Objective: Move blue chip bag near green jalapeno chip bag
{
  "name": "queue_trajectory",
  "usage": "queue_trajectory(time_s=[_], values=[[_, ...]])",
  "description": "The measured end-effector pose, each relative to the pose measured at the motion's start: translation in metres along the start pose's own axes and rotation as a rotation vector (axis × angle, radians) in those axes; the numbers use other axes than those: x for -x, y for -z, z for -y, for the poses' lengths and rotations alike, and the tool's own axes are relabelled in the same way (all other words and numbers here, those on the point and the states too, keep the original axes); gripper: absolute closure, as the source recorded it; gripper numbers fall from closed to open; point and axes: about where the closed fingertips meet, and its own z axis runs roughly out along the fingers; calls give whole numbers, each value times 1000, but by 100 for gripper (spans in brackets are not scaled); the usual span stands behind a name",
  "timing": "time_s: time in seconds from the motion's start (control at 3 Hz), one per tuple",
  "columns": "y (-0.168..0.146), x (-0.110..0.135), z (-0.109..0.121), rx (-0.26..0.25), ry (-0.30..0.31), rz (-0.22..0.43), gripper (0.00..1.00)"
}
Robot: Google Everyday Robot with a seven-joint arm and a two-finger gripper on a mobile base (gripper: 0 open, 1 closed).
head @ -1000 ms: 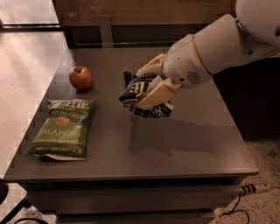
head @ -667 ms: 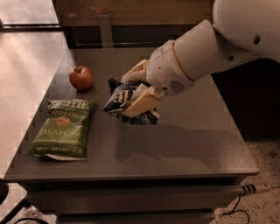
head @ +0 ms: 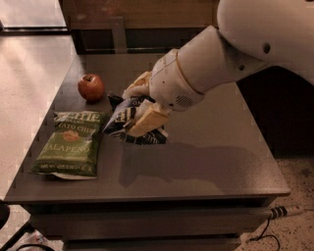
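Dark grey worktop (head: pixel 211 166) fills centre frame; pale glossy floor (head: pixel 29 68) upper left; wooden wall panel (head: pixel 147 12) along top edge.

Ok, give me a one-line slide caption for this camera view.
Gripper opening on the blue chip bag, beside the green jalapeno chip bag; red apple behind, on the table.

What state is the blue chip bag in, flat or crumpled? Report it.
Crumpled: the blue chip bag is bunched and creased in the opening hand, beside the flat green jalapeno chip bag.
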Motion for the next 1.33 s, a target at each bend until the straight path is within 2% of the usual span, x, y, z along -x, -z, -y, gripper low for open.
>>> queue_trajectory(time_s=[0.67, 1.0, 1.33], values=[[0, 5, -2, 0, 9, -3, 16], [0, 7, -2, 0, 14, -4, 0], [0, 7, -2, 0, 14, -4, 0]])
